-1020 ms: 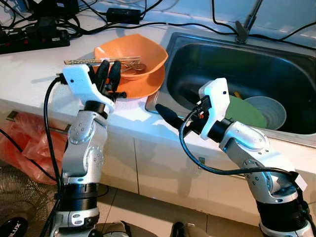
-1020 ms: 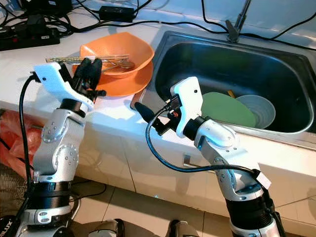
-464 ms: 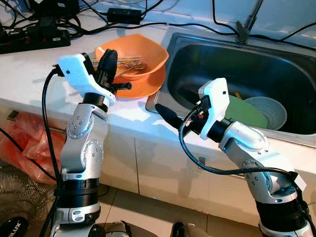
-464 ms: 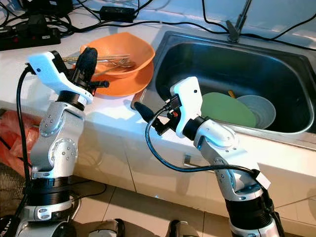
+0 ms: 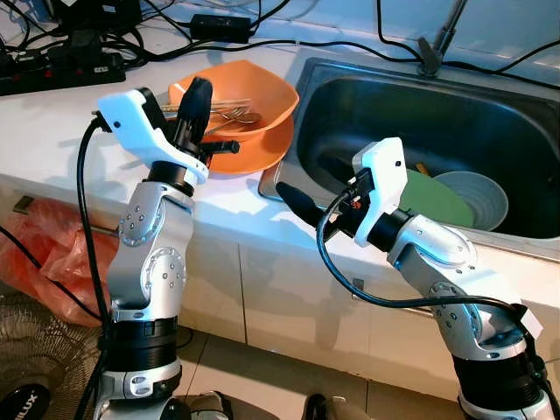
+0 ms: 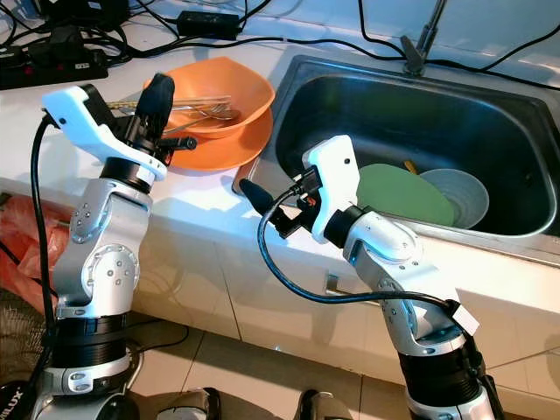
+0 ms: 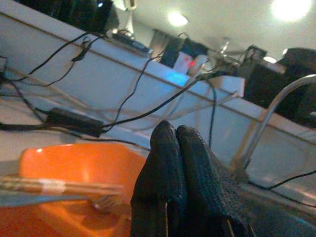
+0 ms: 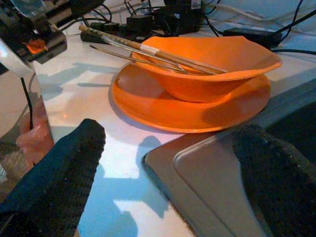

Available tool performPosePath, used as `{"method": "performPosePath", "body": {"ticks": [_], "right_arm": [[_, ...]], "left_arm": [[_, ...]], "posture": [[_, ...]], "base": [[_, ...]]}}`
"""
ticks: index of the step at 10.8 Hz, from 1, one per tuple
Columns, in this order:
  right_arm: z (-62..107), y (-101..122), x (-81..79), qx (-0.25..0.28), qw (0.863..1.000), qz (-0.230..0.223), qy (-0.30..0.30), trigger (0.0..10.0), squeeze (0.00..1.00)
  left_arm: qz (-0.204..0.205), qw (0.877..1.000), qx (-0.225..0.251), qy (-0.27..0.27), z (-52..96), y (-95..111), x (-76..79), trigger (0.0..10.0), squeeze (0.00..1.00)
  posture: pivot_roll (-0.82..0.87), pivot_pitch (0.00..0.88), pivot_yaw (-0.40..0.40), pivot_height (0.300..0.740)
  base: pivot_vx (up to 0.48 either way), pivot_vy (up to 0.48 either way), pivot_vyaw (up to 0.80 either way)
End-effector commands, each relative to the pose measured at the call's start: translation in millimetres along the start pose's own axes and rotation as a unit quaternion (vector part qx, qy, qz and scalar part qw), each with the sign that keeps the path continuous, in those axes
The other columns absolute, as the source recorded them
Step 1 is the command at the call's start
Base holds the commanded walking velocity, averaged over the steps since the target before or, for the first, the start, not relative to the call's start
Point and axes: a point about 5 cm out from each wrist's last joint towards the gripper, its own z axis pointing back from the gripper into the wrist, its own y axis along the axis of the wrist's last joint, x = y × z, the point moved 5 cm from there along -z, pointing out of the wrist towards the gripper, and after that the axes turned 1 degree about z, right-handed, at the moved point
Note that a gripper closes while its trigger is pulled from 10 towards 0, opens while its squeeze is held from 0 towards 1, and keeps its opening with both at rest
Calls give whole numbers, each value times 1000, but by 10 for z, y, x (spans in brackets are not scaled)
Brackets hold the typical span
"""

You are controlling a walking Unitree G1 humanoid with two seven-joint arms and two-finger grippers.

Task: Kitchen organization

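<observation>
We noted the left gripper (image 5: pixel 198 94), upper left of frame, had lifted off the plate (image 5: pixel 254 156) edge w/ fingers clenched on nothing, so no grasp yet. Right gripper (image 5: pixel 293 203) stayed at frame centre, fingers spread, by the sink (image 5: pixel 367 92) corner. Bowl (image 5: pixel 262 92): glossy orange plastic, squarish, on a round flat plate; thin metal utensils (image 5: pixel 223 112) lay across it.

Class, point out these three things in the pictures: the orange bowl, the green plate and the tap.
orange bowl (image 5: pixel 267 92), left eye view, inner wall.
green plate (image 5: pixel 433 201), left eye view, flat face.
tap (image 5: pixel 435 48), left eye view, lower stem.
</observation>
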Motion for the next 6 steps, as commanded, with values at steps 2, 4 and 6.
{"method": "performPosePath", "body": {"ticks": [2, 4, 6], "right_arm": [[-3, 30, 37, 4, 1000, 7, -11, 10000, 0], [-3, 25, 56, 4, 1000, 7, -16, 10000, 0], [-12, 22, 66, 4, 1000, 6, -19, 10000, 0]], "left_arm": [[27, 998, 20, -54, -41, 115, 239, 0, 0], [61, 992, 42, -102, -58, 254, 438, 0, 0], [88, 985, 46, -141, -42, 301, 579, 0, 0]], "posture": [[25, 133, -21, 740], [24, 133, -21, 740], [26, 134, -24, 740]], "base": [[0, 0, 0], [0, 0, 0], [0, 0, 0]]}}
